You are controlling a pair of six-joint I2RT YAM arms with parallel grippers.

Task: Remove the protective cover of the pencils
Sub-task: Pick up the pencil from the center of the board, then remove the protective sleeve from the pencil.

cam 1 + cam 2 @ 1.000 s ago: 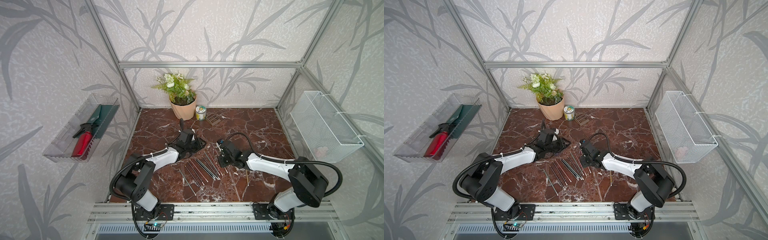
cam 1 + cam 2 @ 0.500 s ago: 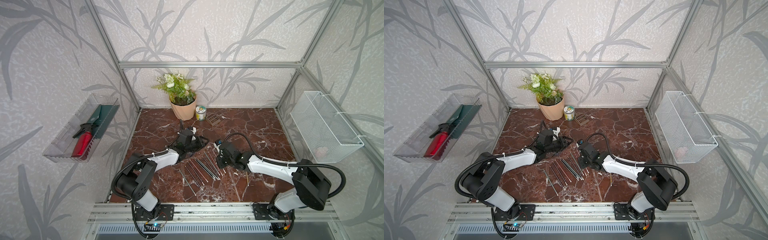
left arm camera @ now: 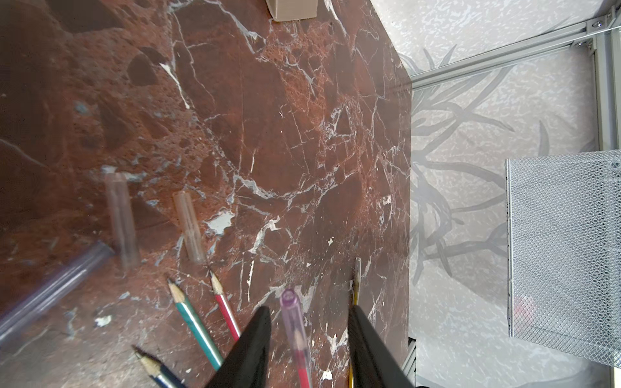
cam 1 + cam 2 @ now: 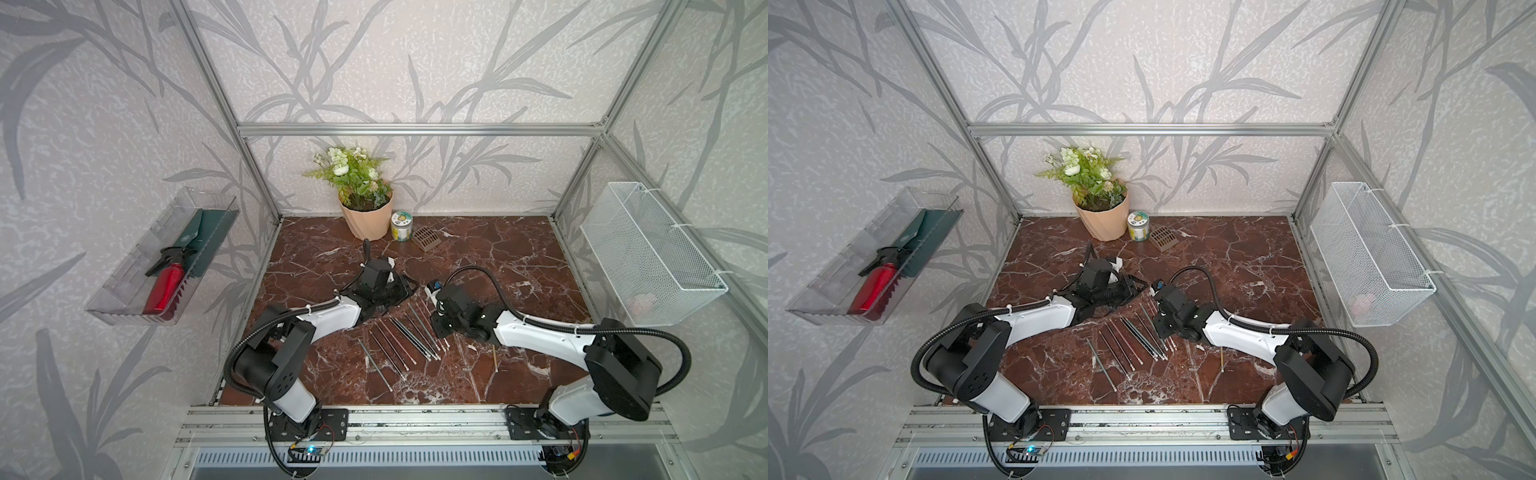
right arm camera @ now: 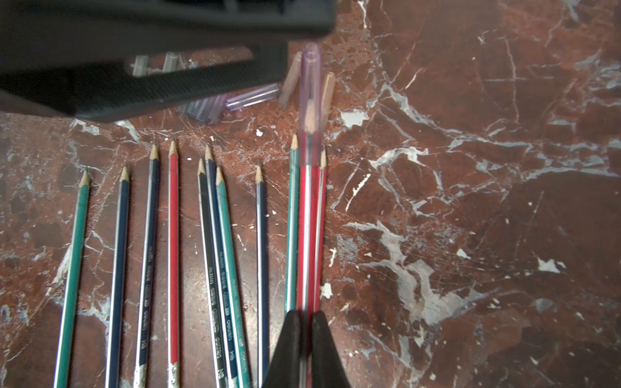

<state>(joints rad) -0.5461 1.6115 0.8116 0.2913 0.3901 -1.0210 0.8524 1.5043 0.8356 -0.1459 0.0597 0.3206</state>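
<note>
One capped pencil is in hand: the right gripper (image 5: 305, 322) is clamped on a red pencil (image 5: 308, 235) over the desk (image 5: 470, 168), with its purple protective cover (image 5: 311, 87) on the tip. The left gripper (image 3: 309, 310) is released, its jaws either side of that cover without touching it. The other pencils (image 5: 173, 235) lie bare, with loose covers (image 5: 252, 97) beyond them. The next move likely calls for closing on the cover and pulling straight along the barrel.

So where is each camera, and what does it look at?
Top views: high in front, looking down on the table; left arm and right arm show.
Left wrist: on its arm, looking past the open left gripper at the capped pencil.
Right wrist: on its arm, looking along the right gripper, shut on that pencil.
Shared: both wrist views show its purple cap.
</note>
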